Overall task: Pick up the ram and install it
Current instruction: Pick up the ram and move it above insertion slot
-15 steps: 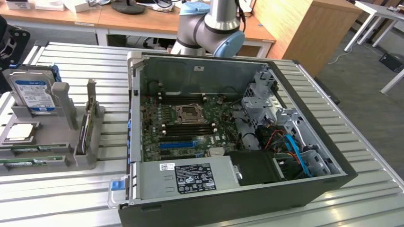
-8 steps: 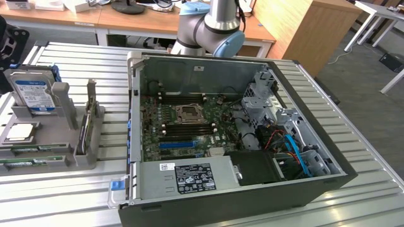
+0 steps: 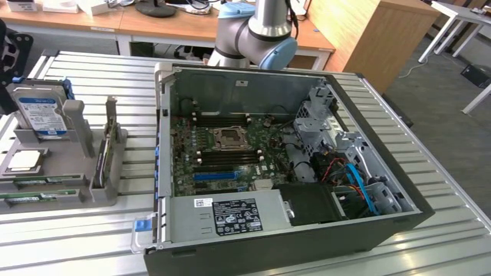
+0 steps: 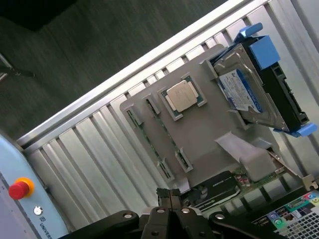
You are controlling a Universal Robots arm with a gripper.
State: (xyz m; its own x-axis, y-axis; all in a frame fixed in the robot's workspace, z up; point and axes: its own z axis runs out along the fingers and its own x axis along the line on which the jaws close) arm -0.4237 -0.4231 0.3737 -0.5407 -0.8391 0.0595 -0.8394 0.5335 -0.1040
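Ram (image 3: 40,196) sits in its holder (image 3: 101,195), nine o'clock from the case (image 3: 268,256).
Fingers (image 4: 163,193) pressed together, empty. Ram looks light, thin, breakable; grip its long edges.

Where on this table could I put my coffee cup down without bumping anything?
Bare slats lie on the table along the exterior view's right of the computer case, and at the near corner in front of the grey parts holder. The holder and the case's inside are crowded.

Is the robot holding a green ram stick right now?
No, the gripper is empty with its jaws together, and both ram sticks lie in the grey holder.
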